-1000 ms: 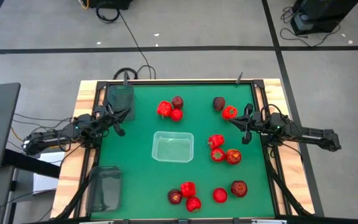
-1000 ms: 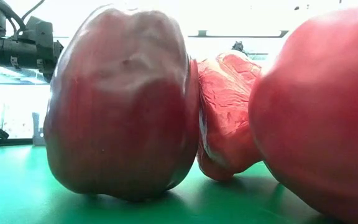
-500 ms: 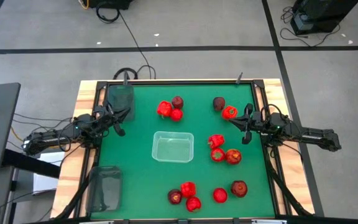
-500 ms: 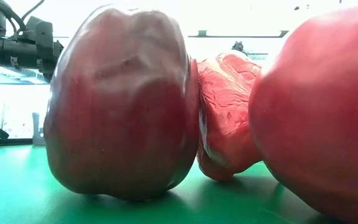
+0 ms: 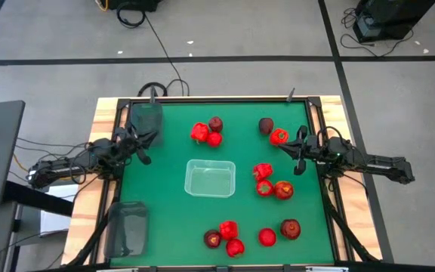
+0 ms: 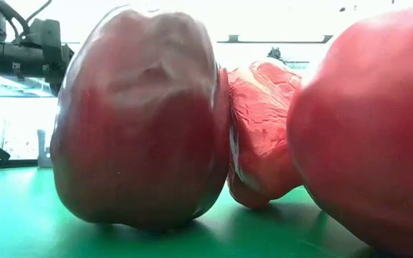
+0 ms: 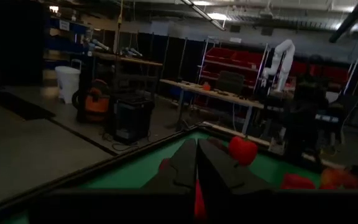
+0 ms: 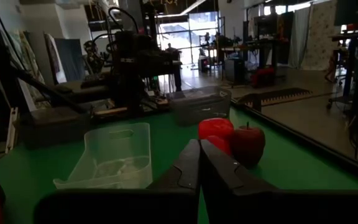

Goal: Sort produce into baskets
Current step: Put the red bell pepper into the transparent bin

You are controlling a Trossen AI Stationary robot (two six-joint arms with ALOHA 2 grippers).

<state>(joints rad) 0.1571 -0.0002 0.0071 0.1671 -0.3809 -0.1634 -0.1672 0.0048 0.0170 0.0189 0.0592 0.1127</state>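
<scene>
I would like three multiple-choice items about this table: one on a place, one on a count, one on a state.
1. Where is the clear bin?
A. middle of the mat
B. off the table
C. in a claw

2. How many bins are on the table?
A. one
B. three
C. five

3. How is the left claw?
A. wide open
B. shut on an apple
C. shut, holding nothing

Key: 1 A, it sits mid-mat; 2 B, two grey bins plus the clear one; 3 C, fingers together, nothing between.
</scene>
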